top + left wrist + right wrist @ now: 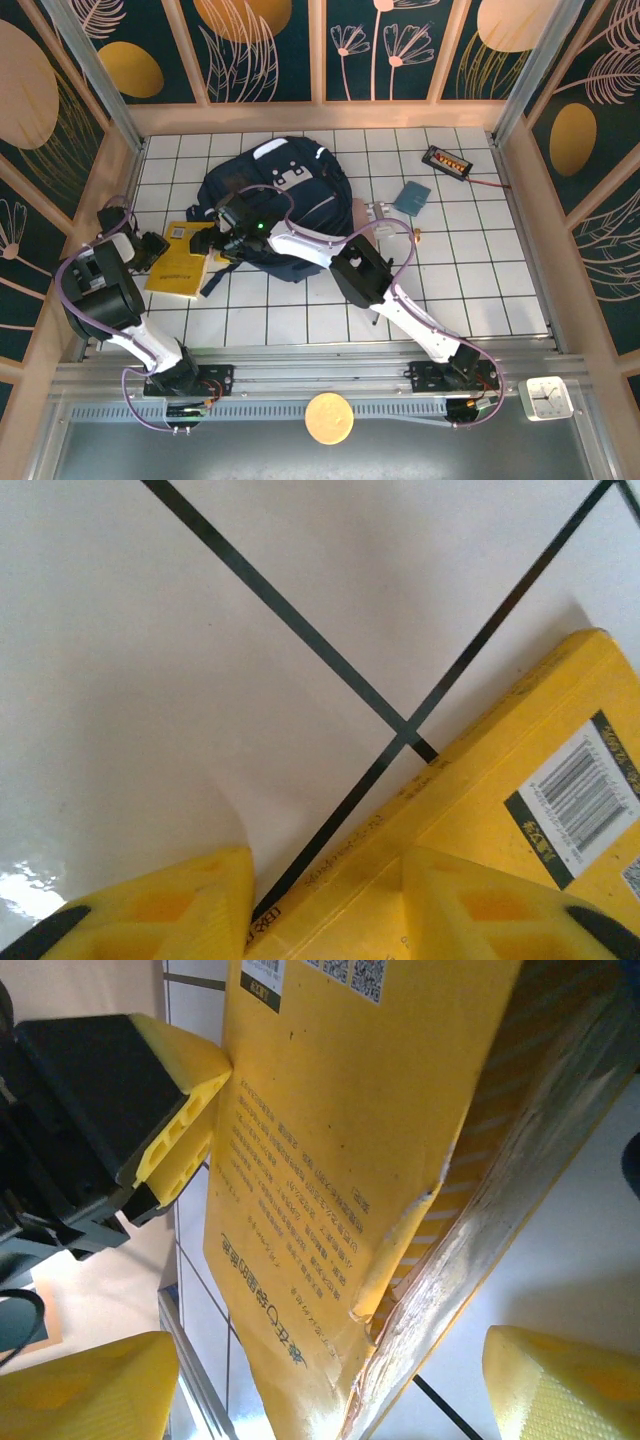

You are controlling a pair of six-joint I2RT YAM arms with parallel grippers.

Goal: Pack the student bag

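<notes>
Currently your student bag (305, 205) lies flat mid-table (450, 290), long axis roughly far-to-near, a strap trailing near-left. Right fingers (90, 1390) gape astride the yellow book (180, 268); left fingers (150, 910) flank its edge, grip unclear.

Setting recorded as a robot test cell in a lab. The work surface is a white table (480, 290) ruled in a black grid. It is boxed in by aluminium posts (95, 75) and leaf-printed panels (400, 50) at 9, 12 and 3 o'clock. A left arm (150, 345) and a right arm (405, 315) are bolted to a metal rail (320, 372) at 6 o'clock. A small clock (547, 397) is placed at 5 o'clock.
</notes>
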